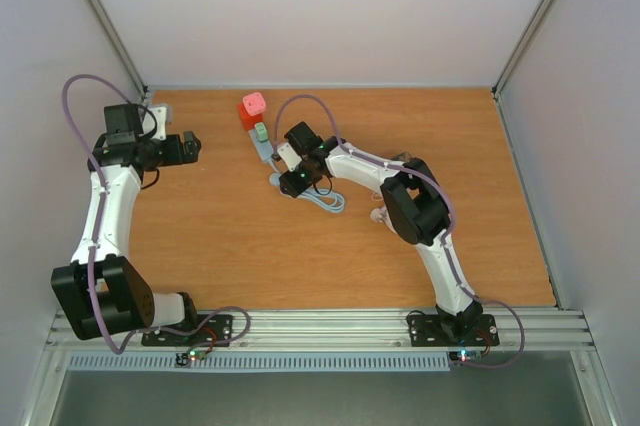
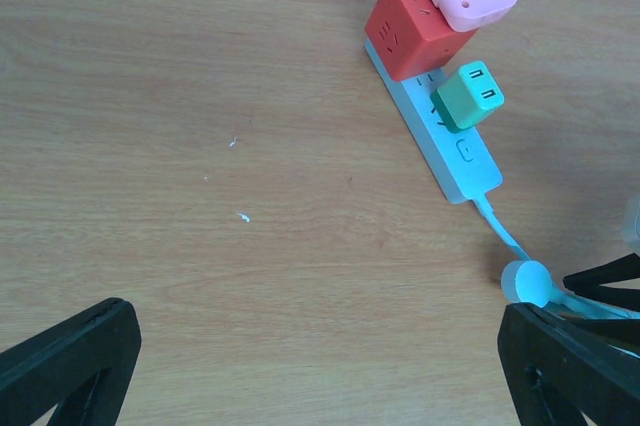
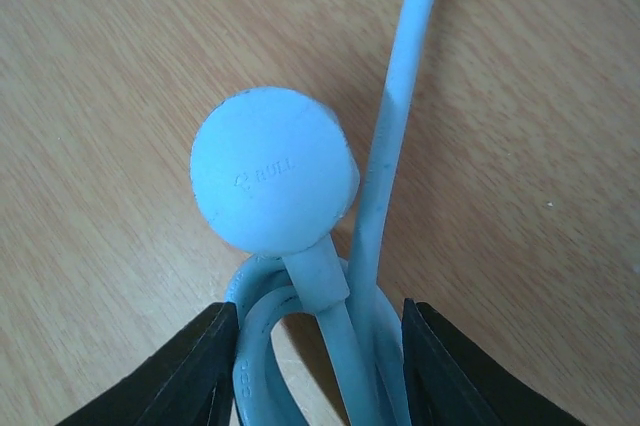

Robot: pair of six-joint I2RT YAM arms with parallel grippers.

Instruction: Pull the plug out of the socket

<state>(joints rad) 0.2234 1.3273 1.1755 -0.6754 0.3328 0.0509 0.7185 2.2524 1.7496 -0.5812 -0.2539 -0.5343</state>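
Wooden worktop [image 1: 220, 246]: green plug [image 2: 467, 96] sits in the power strip [image 2: 465, 161], far centre. Left pincer [image 2: 315, 318] gapes; right pincer [image 3: 318, 331] flanks the coiled cable [image 3: 395, 146], clamping uncertain. Risk: tugging cable could drag the strip.

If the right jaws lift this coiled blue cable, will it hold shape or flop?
Likely floppy: the cable lies in loose loops, so it should sag and uncoil. Its round plug probably dangles, weighing that end. Joined to the strip, it may drag that along.
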